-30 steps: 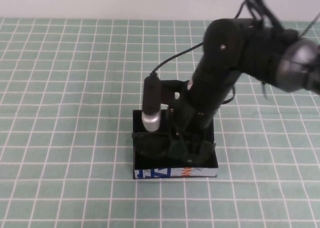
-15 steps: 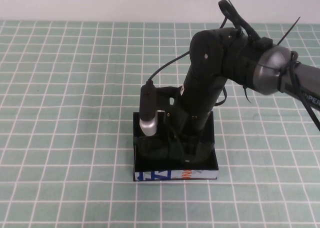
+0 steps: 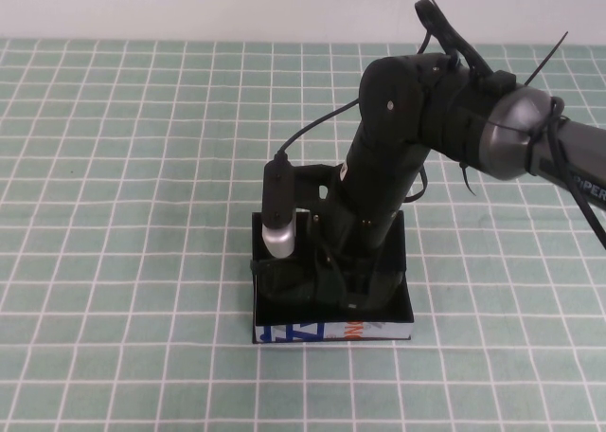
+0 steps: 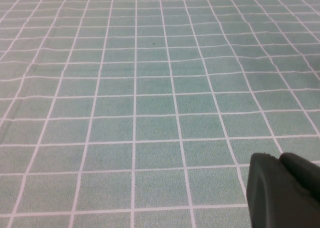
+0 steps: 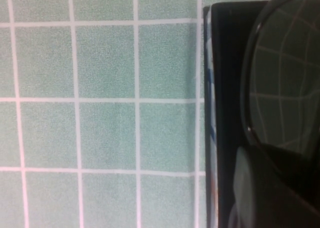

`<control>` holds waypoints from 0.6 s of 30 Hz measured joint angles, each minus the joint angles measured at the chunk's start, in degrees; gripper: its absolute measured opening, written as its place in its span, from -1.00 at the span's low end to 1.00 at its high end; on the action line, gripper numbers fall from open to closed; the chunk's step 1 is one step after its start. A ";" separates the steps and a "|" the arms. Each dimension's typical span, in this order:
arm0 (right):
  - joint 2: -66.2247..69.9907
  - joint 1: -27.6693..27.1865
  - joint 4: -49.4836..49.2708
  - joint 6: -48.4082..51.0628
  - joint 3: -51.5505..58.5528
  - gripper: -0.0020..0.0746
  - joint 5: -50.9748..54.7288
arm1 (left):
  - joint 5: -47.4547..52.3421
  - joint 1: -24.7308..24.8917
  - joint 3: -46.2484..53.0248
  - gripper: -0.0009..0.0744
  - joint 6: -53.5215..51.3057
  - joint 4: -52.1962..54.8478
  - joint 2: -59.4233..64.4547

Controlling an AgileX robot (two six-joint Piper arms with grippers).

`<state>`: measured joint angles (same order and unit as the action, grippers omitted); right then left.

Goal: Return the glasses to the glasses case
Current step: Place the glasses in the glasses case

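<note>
The right gripper (image 3: 355, 279) is being held just over the open glasses case (image 3: 398, 304), which is sitting on the table (image 3: 123, 214) with its green checked cloth. Its fingers are being kept nearly pressed together, and they seem to be pinching the glasses (image 3: 284, 273), though the dark frame is hard to tell from the dark lining. In the right wrist view one lens of the glasses (image 5: 282, 73) is being seen just above the case wall (image 5: 222, 88). If the fingers are being spread too soon, the glasses may be dropped crooked, with one end left resting on the rim. If the arm is being pushed down too hard, the thin frame may be bent or the case tipped. Blue and orange print is being shown on the white side strip (image 3: 331, 332), but no word can be read. The left gripper (image 4: 282, 190) is being kept apart over bare cloth; its fingers are being kept shut.
</note>
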<state>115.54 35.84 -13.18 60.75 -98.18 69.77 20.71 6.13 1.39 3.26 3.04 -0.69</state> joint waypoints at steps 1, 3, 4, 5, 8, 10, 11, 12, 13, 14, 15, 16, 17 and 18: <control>0.00 0.00 0.00 0.03 0.00 -0.75 0.00 | 0.00 0.00 0.00 -0.98 0.00 0.00 0.00; 0.00 0.00 0.00 0.03 0.00 -0.75 0.00 | 0.00 0.00 0.00 -0.98 0.00 0.00 0.00; 0.00 0.00 0.00 0.03 0.00 -0.75 0.00 | 0.00 0.00 0.00 -0.98 0.00 0.00 0.00; 0.00 0.00 0.12 0.03 0.00 -0.75 0.00 | 0.00 0.00 0.00 -0.98 0.00 0.00 0.00; 0.00 0.00 0.52 0.40 0.00 -0.75 0.00 | 0.00 0.00 0.00 -0.98 0.00 0.00 0.00; 0.00 0.00 0.54 1.13 0.00 -0.75 0.00 | 0.00 0.00 0.00 -0.98 0.00 0.00 0.00; 0.00 0.00 0.54 1.25 0.00 -0.75 0.00 | 0.00 0.00 0.00 -0.98 0.00 0.00 0.00; 0.00 0.00 0.54 1.35 0.00 -0.75 0.00 | 0.00 0.00 0.00 -0.98 0.00 0.00 0.00; 0.00 0.00 0.54 1.47 0.00 -0.75 0.00 | 0.00 0.00 0.00 -0.98 0.00 0.00 0.00; 0.10 0.00 0.54 1.56 0.00 -0.75 0.00 | 0.00 0.00 0.00 -0.98 0.00 0.00 0.00; 0.10 0.00 0.54 1.56 0.00 -0.75 0.00 | 0.00 0.00 0.00 -0.98 0.00 0.00 0.00; 0.10 0.00 0.54 1.60 0.00 -0.75 0.00 | 0.00 0.00 0.00 -0.98 0.00 0.00 0.00; 0.10 0.00 0.54 1.71 0.00 -0.75 0.00 | 0.00 0.00 0.00 -0.98 0.00 0.00 0.00; 0.21 0.00 0.54 1.71 0.00 -0.75 0.00 | 0.00 0.00 0.00 -0.98 0.00 0.00 0.00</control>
<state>115.75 35.84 -12.64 62.46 -98.18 69.77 20.71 6.13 1.39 3.26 3.04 -0.69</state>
